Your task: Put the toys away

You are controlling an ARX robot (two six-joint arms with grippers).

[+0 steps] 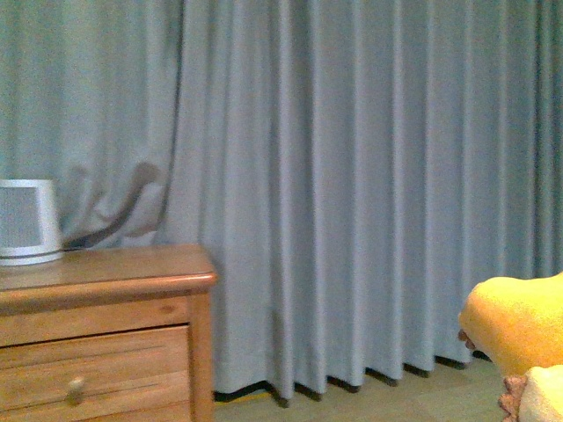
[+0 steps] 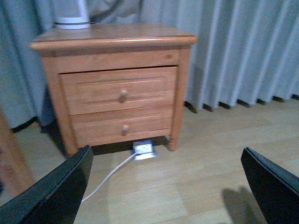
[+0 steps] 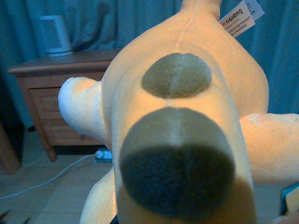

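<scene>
1. In the front view, the toy [image 1: 519, 338] is seen low at the right edge, and part of it is cut off. It is on the robot's right side, well apart from the cabinet [image 1: 97, 334] at the left. A white box [image 1: 26, 221] is set on the cabinet top. A grey curtain [image 1: 352, 176] is hung behind it all. No arm is seen here.

2. In the left wrist view, the left gripper [image 2: 166, 154] is held wide open. Nothing is held between its black fingers [image 2: 56, 191]. The cabinet is faced from the front, and both drawers [image 2: 119, 91] are closed. A power strip [image 2: 144, 150] and a white cord [image 2: 110, 177] are seen on the floor [image 2: 201, 186] under it. No toy is seen in this view.

3. The right wrist view is almost filled by the toy [image 3: 187, 140]. Two dark round patches [image 3: 177, 74] and a tag [image 3: 240, 17] are seen on it. Its long body is stretched away from the camera, toward the tag end. The right gripper is hidden by the toy, so it cannot be told if it is closed. The toy is so close that it is perhaps held, but that is only a guess.

4. The toy is judged to be much nearer the right arm, while the left gripper is free. The cabinet is to the toy's left. Where the toy belongs is not shown.
</scene>
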